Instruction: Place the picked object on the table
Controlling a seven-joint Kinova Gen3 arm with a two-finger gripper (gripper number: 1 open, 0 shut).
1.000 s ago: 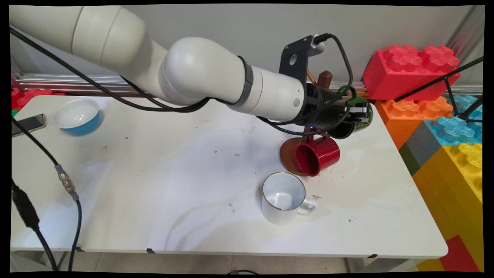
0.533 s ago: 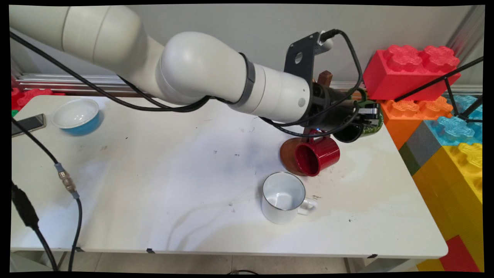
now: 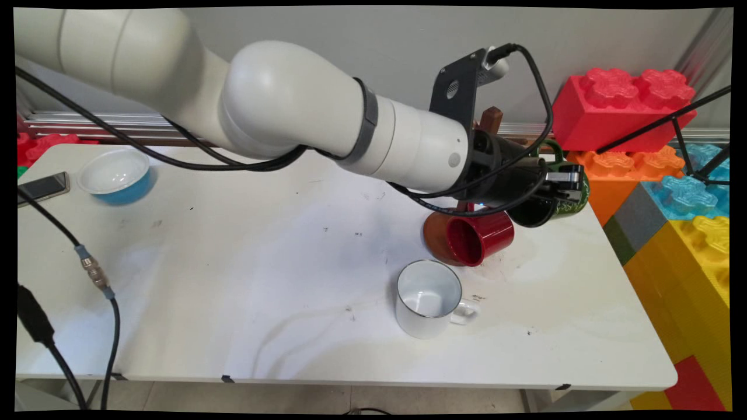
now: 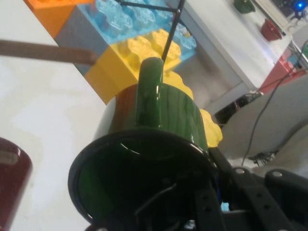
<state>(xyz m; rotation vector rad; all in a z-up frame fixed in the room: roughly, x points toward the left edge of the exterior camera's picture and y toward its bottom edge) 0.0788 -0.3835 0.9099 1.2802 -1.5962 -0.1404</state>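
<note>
White table (image 3: 233,291), wall behind, toy bricks (image 3: 624,105) at right of frame.
Item 1: green mug (image 3: 554,201), right of centre, clear of the table, rim clamped in the gripper (image 3: 563,184).
Item 2: red mug (image 3: 480,234) on its side, just below.
Item 3: white mug (image 3: 429,298) upright, lower centre.
Item 4: blue bowl (image 3: 115,175), upper left.
Progress: green mug lifted, not set down.
Writing: none legible.

Glossy green mug (image 4: 163,115), glossy red mug (image 3: 481,235)
</note>
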